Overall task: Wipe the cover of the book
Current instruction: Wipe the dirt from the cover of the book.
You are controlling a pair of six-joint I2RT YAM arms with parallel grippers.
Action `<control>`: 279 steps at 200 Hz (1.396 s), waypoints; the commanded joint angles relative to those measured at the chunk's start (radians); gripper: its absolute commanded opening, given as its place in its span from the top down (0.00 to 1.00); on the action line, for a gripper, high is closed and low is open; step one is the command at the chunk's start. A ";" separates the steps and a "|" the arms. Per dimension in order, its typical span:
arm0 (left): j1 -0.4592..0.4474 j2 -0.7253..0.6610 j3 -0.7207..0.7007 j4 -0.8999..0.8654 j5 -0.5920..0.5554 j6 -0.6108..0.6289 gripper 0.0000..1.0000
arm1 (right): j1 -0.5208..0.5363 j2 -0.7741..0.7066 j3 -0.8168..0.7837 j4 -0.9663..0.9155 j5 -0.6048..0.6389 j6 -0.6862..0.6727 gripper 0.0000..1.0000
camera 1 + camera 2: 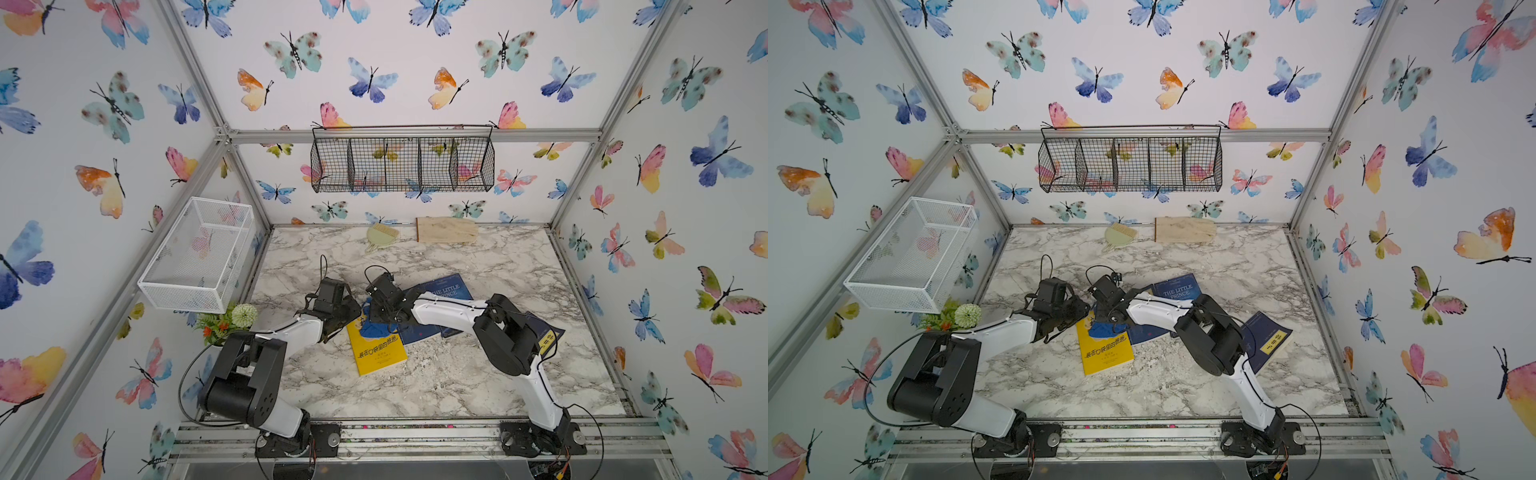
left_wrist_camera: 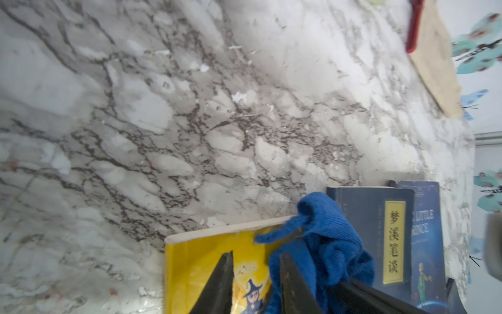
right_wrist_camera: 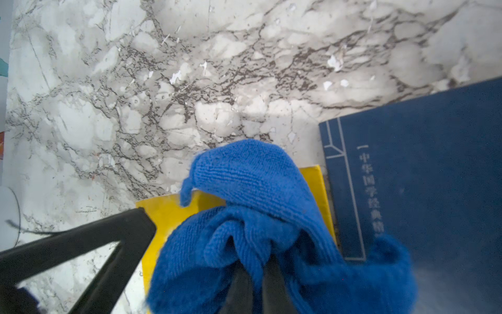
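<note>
Two pincers, my right pincer point(image 3: 258, 262) clenched on cloth point(image 3: 252, 185) atop book point(image 3: 168, 214), left pincer point(image 2: 256, 257) slightly parted, empty.

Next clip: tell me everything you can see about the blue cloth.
The blue cloth is a bright blue, ribbed, microfibre-looking rag, crumpled rather than flat. The right end effector is shut on a bunched fold of it. It rests on the cover of the yellow book, at one end, and one fold reaches over the edge of the dark blue book alongside; contact there is unclear.
</note>
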 commanded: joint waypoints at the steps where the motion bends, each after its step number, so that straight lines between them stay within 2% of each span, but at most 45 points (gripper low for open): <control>1: -0.001 0.041 0.048 -0.142 -0.061 -0.039 0.72 | -0.044 0.149 -0.094 -0.280 0.032 -0.019 0.99; 40: -0.001 0.075 0.061 -0.172 -0.087 -0.070 0.72 | -0.049 0.144 -0.093 -0.284 0.036 -0.023 0.99; 59: -0.001 0.129 0.120 -0.264 -0.139 -0.076 0.81 | -0.053 0.144 -0.088 -0.290 0.038 -0.026 0.99; 92: -0.003 0.182 0.155 -0.301 -0.149 -0.077 0.82 | -0.054 0.121 -0.086 -0.305 0.043 -0.023 0.99; 129: -0.004 0.168 0.148 -0.296 -0.160 -0.081 0.82 | -0.035 -0.004 -0.185 -0.292 0.040 -0.008 0.99; 165: -0.006 0.160 0.140 -0.282 -0.159 -0.079 0.82 | 0.008 -0.126 -0.232 -0.321 0.098 0.000 0.99; 194: -0.005 0.162 0.139 -0.270 -0.155 -0.071 0.82 | 0.028 -0.173 -0.254 -0.291 0.062 -0.008 0.99; 220: -0.004 0.167 0.138 -0.259 -0.144 -0.067 0.82 | 0.080 -0.146 -0.246 -0.269 0.030 0.006 0.99; 244: -0.006 0.161 0.136 -0.252 -0.140 -0.059 0.82 | 0.102 -0.056 -0.209 -0.266 0.009 0.013 0.99; 279: -0.006 0.144 0.123 -0.222 -0.136 -0.040 0.82 | 0.100 0.021 -0.126 -0.316 0.059 0.015 0.99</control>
